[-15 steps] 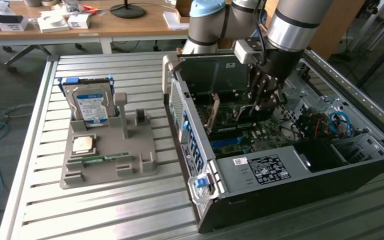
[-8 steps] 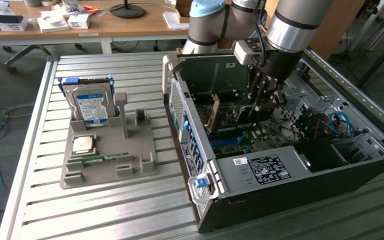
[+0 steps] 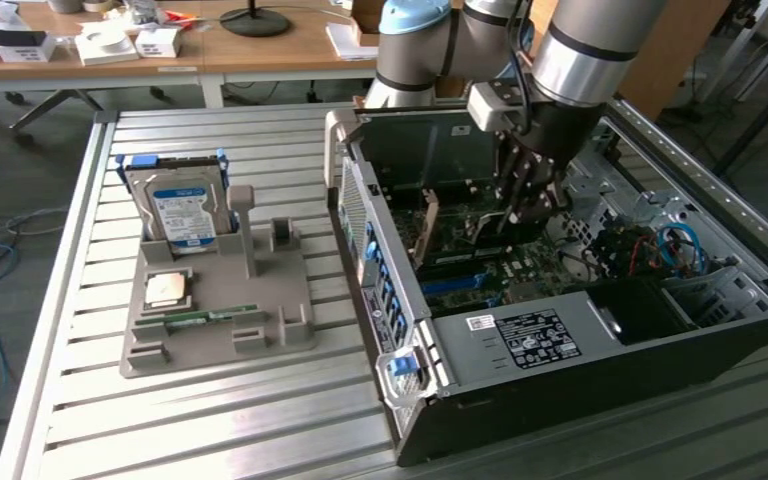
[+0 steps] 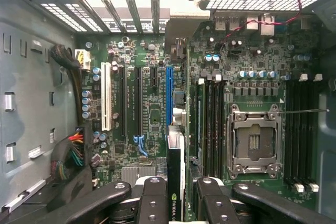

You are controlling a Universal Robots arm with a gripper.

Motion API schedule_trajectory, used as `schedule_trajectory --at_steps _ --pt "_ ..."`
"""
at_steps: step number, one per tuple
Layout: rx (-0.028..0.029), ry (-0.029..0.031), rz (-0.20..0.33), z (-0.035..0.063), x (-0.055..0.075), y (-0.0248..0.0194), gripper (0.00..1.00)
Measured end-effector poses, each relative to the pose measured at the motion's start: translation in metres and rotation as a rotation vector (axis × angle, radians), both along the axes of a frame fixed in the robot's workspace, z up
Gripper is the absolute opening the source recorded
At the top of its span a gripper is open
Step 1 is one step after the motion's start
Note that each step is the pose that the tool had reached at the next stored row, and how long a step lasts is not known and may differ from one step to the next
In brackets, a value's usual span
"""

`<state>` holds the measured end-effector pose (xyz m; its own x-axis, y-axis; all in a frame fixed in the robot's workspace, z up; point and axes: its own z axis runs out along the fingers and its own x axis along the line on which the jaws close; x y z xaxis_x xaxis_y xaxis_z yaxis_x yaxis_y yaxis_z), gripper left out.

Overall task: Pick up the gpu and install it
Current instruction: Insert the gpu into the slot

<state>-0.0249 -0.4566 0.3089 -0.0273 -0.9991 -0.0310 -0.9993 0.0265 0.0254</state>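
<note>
Clamped with the gripper (image 4: 178, 199) on the gpu (image 4: 176, 148), fingers (image 4: 154, 198) against either face, card edge-on. Hangs inside the open case (image 3: 491, 345), over the motherboard (image 4: 147, 119), in line with or just beside the blue slot (image 4: 169, 93); seated or not, cannot tell. Bracket end toward the rear slot covers (image 4: 131, 9). Judged as the lowering-into-slot step. Best to square the card's edge with the slot along its whole run before pressing, then go straight down with no tilt. Mind the bracket against the rear wall. Steer clear of the memory slots (image 4: 210, 119) close by on one side and the socket (image 4: 252, 140) beyond. Probably wants a firm, even push; risk of jamming a corner if skewed. Farther off, on the table (image 3: 77, 300), a hard drive (image 3: 181, 208) upright in a grey holder (image 3: 224, 330), well apart from the case.
</note>
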Motion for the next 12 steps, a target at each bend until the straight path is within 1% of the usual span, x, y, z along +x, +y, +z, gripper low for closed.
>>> schedule_trajectory --at_steps 12 --pt "0.0001 0.0 0.0 -0.0016 -0.0001 0.0 0.26"
